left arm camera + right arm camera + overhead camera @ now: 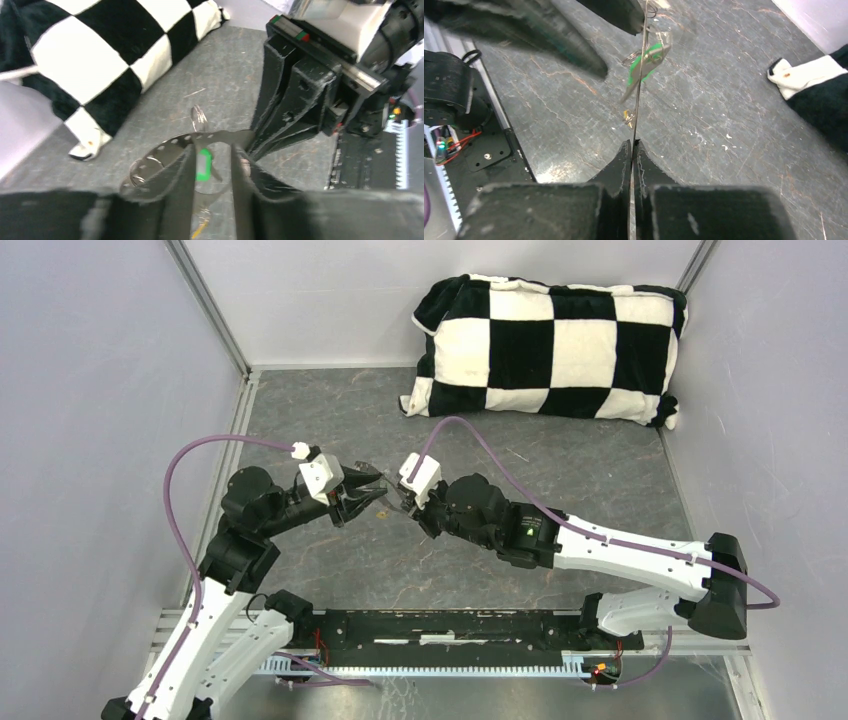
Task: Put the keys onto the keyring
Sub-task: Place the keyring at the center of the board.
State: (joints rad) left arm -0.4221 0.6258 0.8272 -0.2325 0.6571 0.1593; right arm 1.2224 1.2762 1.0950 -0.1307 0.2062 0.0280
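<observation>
My left gripper [378,488] and right gripper [402,502] meet tip to tip above the middle of the grey floor. The right gripper [632,145] is shut on the keyring [638,95], seen edge-on as a thin metal line running up from its tips. In the left wrist view the keyring [170,144] is a perforated silvery band arching across my fingers. The left gripper [212,150] has its jaws apart, and the green key [203,164] hangs between them beside the left finger. The green key [649,57] sits against the ring. The yellow key [200,229] dangles below it and shows small in the right wrist view [628,117].
A black-and-white checkered pillow [550,345] lies at the back right against the wall. A black rail with the arm bases [450,630] runs along the near edge. Grey walls close in the left, back and right sides.
</observation>
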